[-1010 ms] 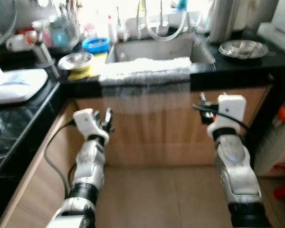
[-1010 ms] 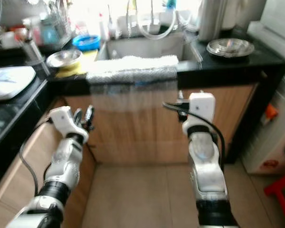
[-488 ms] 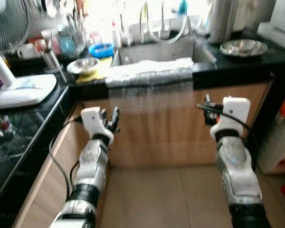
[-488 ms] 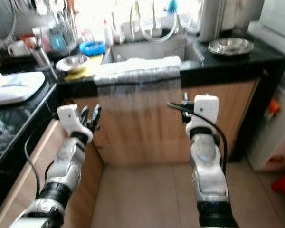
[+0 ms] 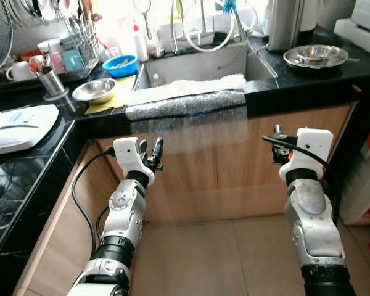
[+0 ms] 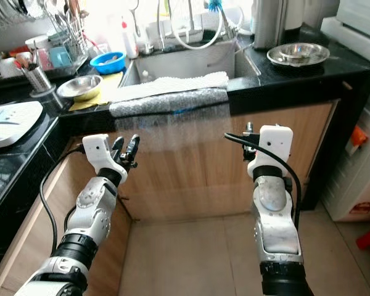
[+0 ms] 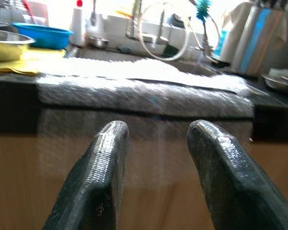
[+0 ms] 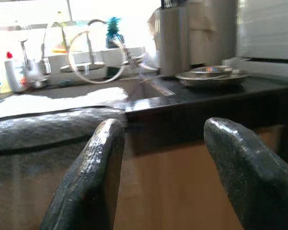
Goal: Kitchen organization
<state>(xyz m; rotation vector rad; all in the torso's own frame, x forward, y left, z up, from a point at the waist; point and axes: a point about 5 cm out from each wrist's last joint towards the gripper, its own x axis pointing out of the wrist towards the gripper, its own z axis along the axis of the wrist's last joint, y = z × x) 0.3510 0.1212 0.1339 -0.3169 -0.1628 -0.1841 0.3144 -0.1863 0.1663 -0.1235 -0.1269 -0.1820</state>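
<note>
A grey-white towel [image 5: 185,97] hangs over the black counter's front edge, in front of the steel sink [image 5: 200,61]. A steel bowl [image 5: 94,90] sits on a yellow cloth left of the sink, with a blue bowl [image 5: 120,64] behind it. A steel dish [image 5: 314,56] rests on the counter at the right. My left gripper [image 5: 150,150] is open and empty, held below the counter edge before the wooden cabinet front. My right gripper [image 6: 248,133] is also open and empty at the same height, under the counter's right part. In the wrist views both pairs of fingers [image 7: 108,158] [image 8: 98,163] point at the towel and counter.
A dish rack [image 5: 68,37] with cups and a utensil holder [image 5: 50,82] stand at the back left. A white appliance [image 5: 15,123] lies on the left counter, which runs along my left side. A white machine [image 5: 364,185] stands to the right. Tiled floor [image 5: 209,259] lies below.
The whole view has shifted and sharpened as the camera moved. Both arms keep the same raised pose with their grippers open.
</note>
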